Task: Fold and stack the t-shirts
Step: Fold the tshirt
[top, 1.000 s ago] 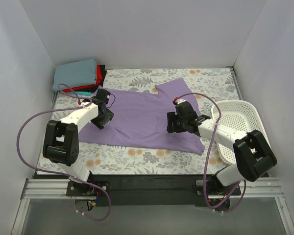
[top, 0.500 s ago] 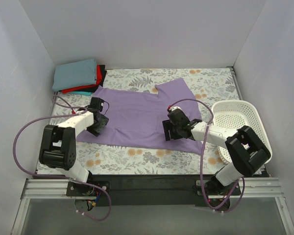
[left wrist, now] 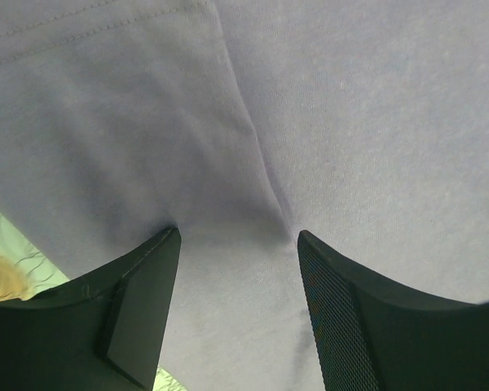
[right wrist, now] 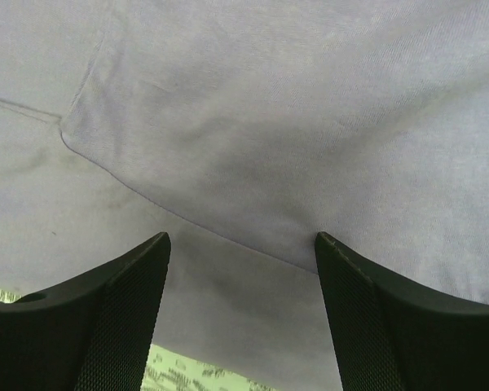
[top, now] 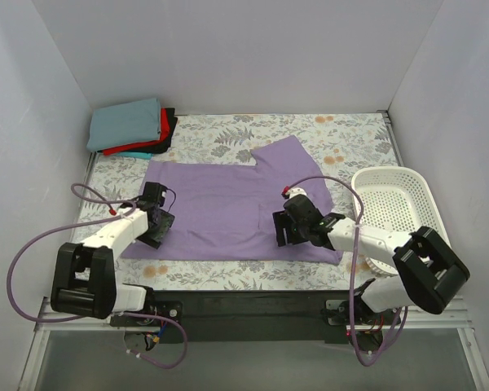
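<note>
A lavender-purple t-shirt lies spread flat across the floral table, one sleeve reaching to the back right. My left gripper hovers low over its near left part, jaws open. In the left wrist view only smooth purple cloth with a faint crease shows between the fingers. My right gripper is open over the shirt's near right part. In the right wrist view a folded seam of cloth runs just ahead of the fingertips. Folded t-shirts stand stacked at the back left: grey-blue on top, red, black and teal edges below.
A white mesh basket stands at the right edge of the table, close to the right arm's elbow. Purple cables loop off both arms, widest at the left. White walls close in the back and both sides.
Both grippers have moved toward the near edge. The purple shirt has shifted nearer with them and lies flatter and squarer. The right jaws have widened.
</note>
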### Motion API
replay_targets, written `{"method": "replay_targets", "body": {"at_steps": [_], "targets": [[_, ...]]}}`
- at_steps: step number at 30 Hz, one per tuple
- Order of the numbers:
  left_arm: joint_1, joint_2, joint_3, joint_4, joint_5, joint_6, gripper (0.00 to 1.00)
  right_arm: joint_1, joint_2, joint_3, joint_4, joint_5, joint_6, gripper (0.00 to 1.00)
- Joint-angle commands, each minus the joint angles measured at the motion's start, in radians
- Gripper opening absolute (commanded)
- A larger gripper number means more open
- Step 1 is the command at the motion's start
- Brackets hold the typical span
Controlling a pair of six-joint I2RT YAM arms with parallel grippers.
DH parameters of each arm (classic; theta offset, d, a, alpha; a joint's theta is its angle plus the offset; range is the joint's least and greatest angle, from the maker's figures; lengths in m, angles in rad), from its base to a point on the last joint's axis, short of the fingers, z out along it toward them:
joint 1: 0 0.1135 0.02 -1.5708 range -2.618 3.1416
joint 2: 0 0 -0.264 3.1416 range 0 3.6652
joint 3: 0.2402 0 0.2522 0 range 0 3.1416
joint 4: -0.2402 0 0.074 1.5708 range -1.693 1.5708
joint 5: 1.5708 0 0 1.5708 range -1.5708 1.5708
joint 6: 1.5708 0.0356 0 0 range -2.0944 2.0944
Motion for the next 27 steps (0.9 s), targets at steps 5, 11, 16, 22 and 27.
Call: {"method": "replay_targets", "body": {"at_steps": [5,11,16,22,27], "targets": [[0.007,-0.102,-0.100,-0.168,0.022,0.002,0.59,0.041,-0.098,-0.114,-0.232,-0.103,0.083,0.79],[0.010,-0.076,0.115,-0.173,-0.041,0.088,0.59,0.030,-0.155,0.069,-0.305,-0.086,0.047,0.86],[0.078,0.070,0.432,-0.090,-0.033,0.110,0.59,-0.170,0.001,0.410,-0.282,-0.188,-0.077,0.90],[0.104,0.414,0.731,-0.097,-0.156,0.156,0.55,-0.367,0.237,0.726,-0.211,-0.248,-0.112,0.89],[0.113,0.659,1.004,-0.149,-0.266,0.223,0.43,-0.439,0.357,0.843,-0.165,-0.282,-0.100,0.88]]}}
